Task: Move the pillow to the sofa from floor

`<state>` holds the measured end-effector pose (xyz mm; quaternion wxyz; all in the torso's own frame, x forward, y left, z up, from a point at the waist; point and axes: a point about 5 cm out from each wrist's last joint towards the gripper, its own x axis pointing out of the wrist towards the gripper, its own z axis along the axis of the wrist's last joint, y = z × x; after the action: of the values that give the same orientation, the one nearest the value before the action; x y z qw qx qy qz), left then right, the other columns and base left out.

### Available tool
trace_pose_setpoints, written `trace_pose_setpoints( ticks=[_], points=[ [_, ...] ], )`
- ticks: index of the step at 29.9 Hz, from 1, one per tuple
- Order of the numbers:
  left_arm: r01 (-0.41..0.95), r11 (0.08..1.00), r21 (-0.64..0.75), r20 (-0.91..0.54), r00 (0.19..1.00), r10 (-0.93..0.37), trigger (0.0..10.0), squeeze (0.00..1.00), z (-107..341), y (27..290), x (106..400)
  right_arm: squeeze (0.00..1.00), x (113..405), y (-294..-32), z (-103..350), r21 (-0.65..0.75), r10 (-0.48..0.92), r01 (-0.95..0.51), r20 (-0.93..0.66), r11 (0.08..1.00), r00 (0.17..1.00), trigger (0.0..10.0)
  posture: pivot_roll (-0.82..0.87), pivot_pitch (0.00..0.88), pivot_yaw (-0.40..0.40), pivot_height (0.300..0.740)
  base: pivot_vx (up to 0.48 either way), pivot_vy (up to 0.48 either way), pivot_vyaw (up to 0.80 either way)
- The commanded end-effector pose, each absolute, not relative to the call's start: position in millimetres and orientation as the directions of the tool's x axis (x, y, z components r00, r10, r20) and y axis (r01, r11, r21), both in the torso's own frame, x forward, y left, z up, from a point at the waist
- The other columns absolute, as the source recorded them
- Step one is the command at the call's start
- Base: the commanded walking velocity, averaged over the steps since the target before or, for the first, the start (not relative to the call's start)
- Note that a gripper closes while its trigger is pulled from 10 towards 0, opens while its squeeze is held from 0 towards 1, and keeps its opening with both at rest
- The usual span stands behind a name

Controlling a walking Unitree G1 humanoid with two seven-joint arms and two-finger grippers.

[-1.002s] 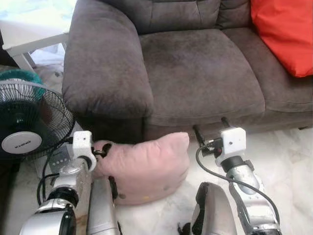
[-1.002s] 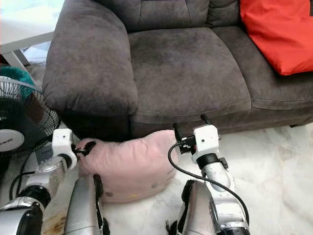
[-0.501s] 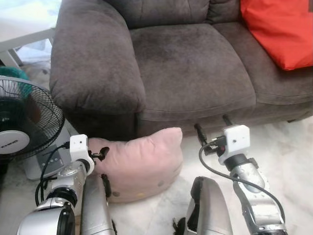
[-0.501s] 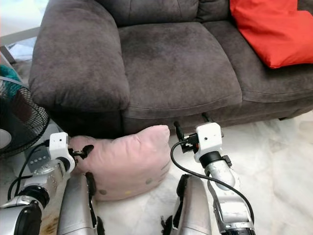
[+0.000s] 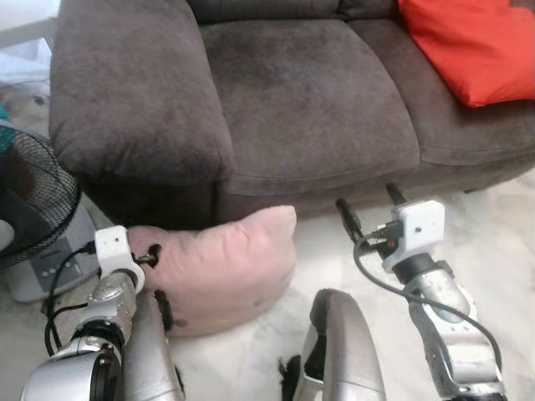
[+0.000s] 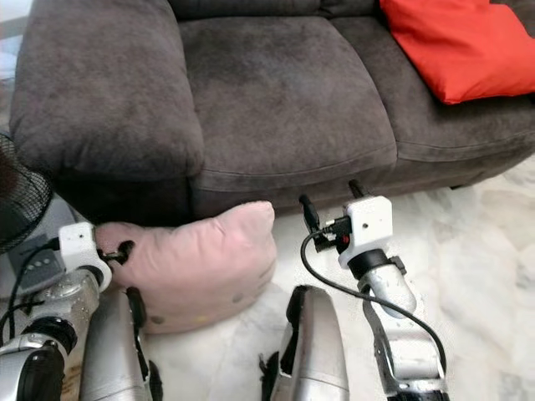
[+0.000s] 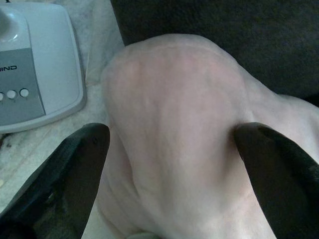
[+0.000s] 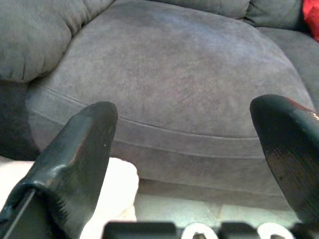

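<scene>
Lying on the floor [image 5: 501, 242] against the sofa [image 5: 309, 100] front: pink pillow [image 5: 221, 267]. Pressing its corner between spread jaws: left gripper [image 7: 169, 164]. Hovering beside it with jaws wide apart, facing the seat cushion: right gripper [image 5: 369, 209].

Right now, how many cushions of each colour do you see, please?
Pink pillow, on the floor: 1
Red cushion, on the sofa: 1
Total: 2
</scene>
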<state>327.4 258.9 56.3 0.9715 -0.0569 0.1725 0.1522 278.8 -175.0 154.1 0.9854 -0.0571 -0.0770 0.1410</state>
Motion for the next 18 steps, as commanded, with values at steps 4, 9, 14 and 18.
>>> trace_pose_setpoints(
  ticks=[4, 9, 14, 18],
  points=[
    [-0.324, 0.941, -0.094, -0.366, 0.890, 0.270, 10.0, 0.00, 48.8, 259.9, 321.5, 0.00, 275.4, -180.5, 159.3, -0.131, 0.285, -0.268, 0.140, 0.955, 0.948, 10.0, 0.00, 0.320, -0.238, 0.480, 0.000, 0.000, 0.00],
    [-0.288, 0.949, -0.131, -0.342, 0.911, 0.229, 10.0, 0.00, 49.7, 260.0, 321.1, 0.00, 272.9, -178.5, 162.9, -0.132, 0.308, -0.291, 0.132, 0.948, 0.942, 10.0, -0.02, 0.331, -0.263, 0.480, 0.000, 0.000, 0.00],
    [-0.280, 0.949, -0.143, -0.328, 0.918, 0.221, 10.0, 0.00, 51.8, 262.4, 321.2, 0.00, 270.3, -181.0, 165.4, -0.137, 0.317, -0.301, 0.118, 0.944, 0.941, 10.0, -0.03, 0.332, -0.273, 0.480, 0.000, 0.000, 0.00],
    [-0.301, 0.945, -0.125, -0.338, 0.909, 0.245, 10.0, 0.00, 52.0, 265.9, 320.8, 0.00, 269.4, -181.9, 166.6, -0.141, 0.323, -0.307, 0.108, 0.941, 0.940, 10.0, -0.04, 0.331, -0.283, 0.480, 0.000, 0.000, 0.00]
  ],
)
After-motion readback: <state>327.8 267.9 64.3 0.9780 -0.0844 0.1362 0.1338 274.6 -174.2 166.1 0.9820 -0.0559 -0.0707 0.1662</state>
